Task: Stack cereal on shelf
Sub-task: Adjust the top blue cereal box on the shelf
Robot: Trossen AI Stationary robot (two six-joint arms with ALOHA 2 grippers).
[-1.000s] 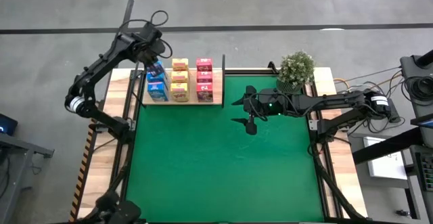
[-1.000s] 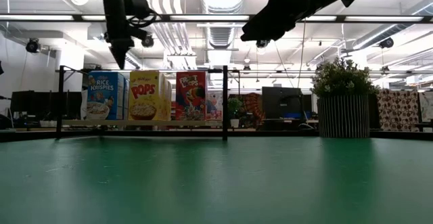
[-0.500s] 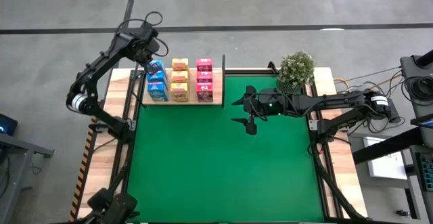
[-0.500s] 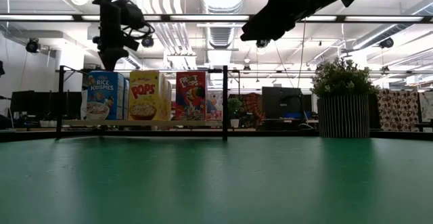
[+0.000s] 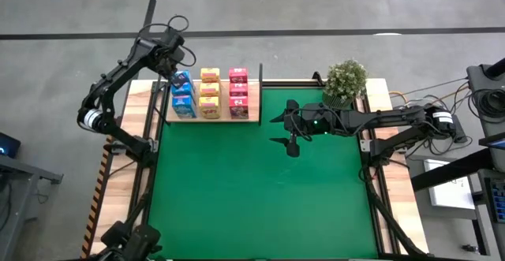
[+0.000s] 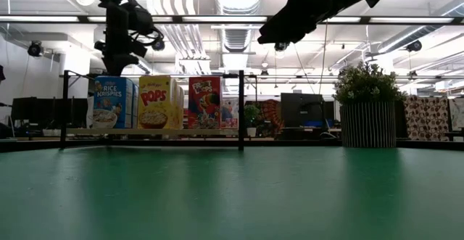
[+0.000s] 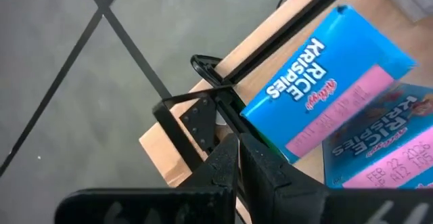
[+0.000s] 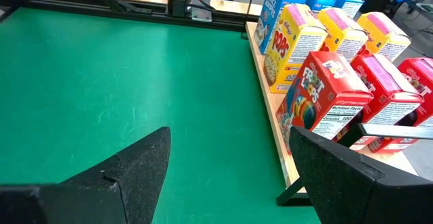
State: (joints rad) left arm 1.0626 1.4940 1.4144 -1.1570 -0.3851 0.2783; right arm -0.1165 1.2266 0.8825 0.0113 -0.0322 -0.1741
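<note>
Since all nine cereal boxes stand on the shelf (image 5: 254, 113) at the far-left corner of the table (image 5: 396, 206), the stacking looks as good as finished. They sit in three rows running front to back: the blue boxes (image 5: 182, 95) nearest the shelf's left end, the yellow boxes (image 5: 209, 94) in the middle, the pink boxes (image 5: 238, 93) toward its right end, all upright and close together. No box lies on the green mat (image 5: 260, 190) or anywhere else in sight.

The left gripper (image 5: 163, 61) hangs above the shelf's far-left corner, just off the rearmost blue box; its fingers (image 7: 260, 166) are pressed together with nothing between them. The right gripper (image 5: 289, 124) hovers over the mat near its far edge, just right of the shelf and left of the potted plant (image 5: 345, 81), its jaws spread wide and empty.

As I judge it, what is left is to straighten the rearmost blue box and for both arms to draw clear.
</note>
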